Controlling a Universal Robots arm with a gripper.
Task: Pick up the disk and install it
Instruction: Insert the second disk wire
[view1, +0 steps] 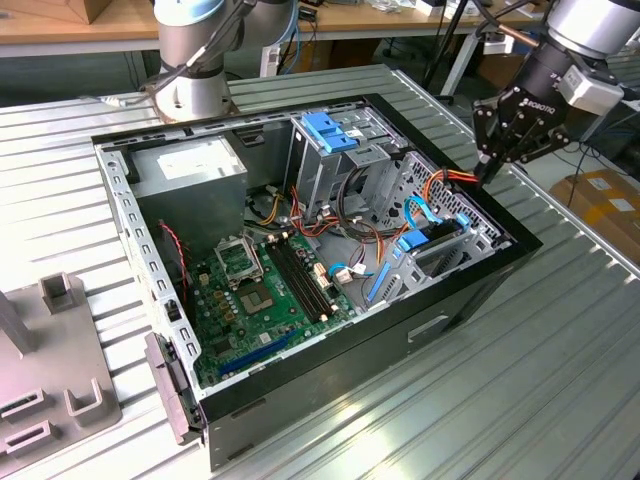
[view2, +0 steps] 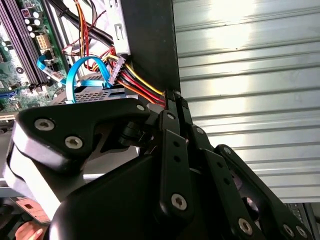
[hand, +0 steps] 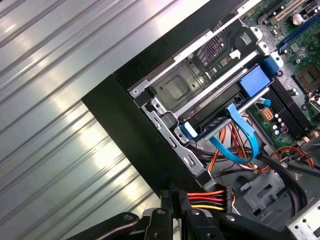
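Gripper (view1: 487, 168) jaws pinched narrow at case (view1: 470, 290) edge by power cable (hand: 210, 199); disk (hand: 220, 117) seated in bay.

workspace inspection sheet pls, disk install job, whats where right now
surface: ribbed metal table, open case lying on it
job's things: disk with blue frame sits in the case's corner bay
clutter: grey fixture at the exterior view's left
grippers: tool shut, tips at the case edge pinching the wire bundle
cables: red, orange and yellow bundle; blue cable looping at the disk
surroundings: second arm's base, cardboard box
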